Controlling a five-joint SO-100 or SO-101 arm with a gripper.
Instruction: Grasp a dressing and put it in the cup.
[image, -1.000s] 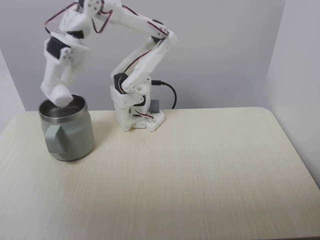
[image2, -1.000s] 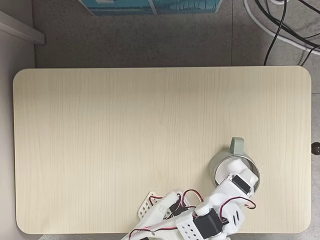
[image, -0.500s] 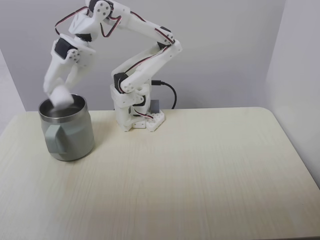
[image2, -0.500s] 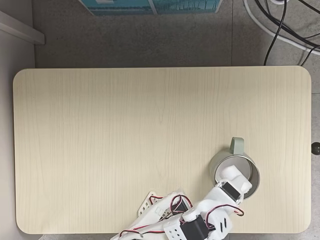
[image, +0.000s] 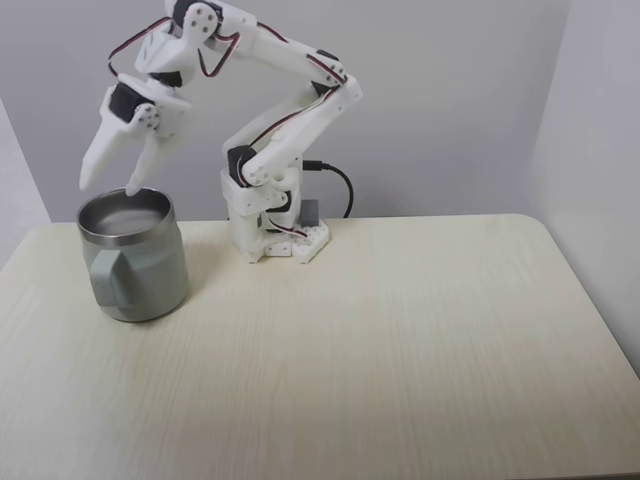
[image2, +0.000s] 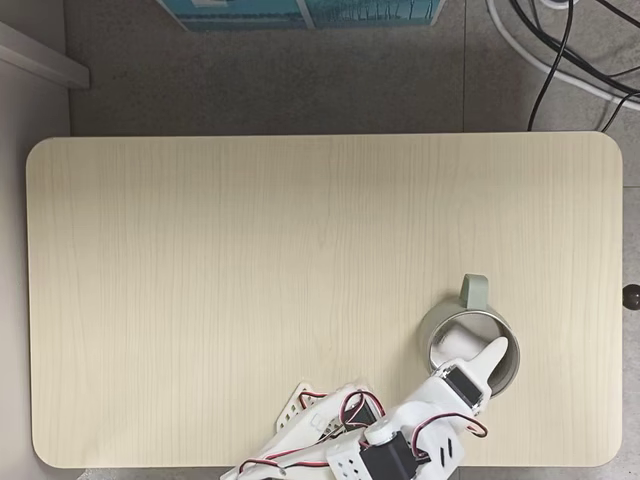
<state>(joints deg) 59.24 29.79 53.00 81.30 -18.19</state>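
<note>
- Gripper: jaws spread apart, nothing between them. In a fixed view from the front, both white fingers point down and hang just above the rim of the cup, not touching it.
- In a fixed view from above, the gripper reaches over the near-right part of the cup's opening; one tapered finger lies across the rim.
- Dressing: small white roll, lying inside the cup against the left inner wall as the top-down view shows it. Free of the gripper, apart from the fingertip. From the front it is hidden below the rim.
- Cup: squat steel mug, pale sage-green wall, shiny rim, upright. Handle faces the front camera; in the top-down view the handle points up the picture, away from the arm.
- Cup stands at the left end of the table in the front view; near the lower right corner of the table in the top-down view.
- Arm base sits at the table's rear edge, just right of the cup in the front view, with a black cable behind it.
</note>
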